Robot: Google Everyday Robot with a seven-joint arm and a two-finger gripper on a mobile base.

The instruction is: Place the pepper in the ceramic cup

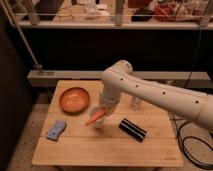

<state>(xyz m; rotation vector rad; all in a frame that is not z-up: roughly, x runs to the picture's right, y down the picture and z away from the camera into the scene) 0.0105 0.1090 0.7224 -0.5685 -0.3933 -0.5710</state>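
The pincer [102,112], shut on the pepper [95,117], hung mid-surface between the orange bowl [74,99] and black box [132,129]; the surface's [105,150] front edge lay open.

The white arm [150,92] is reaching in from the right, elbow bent high, wrist pointing down; the gripper [104,111] is clamping tight over the table's middle.
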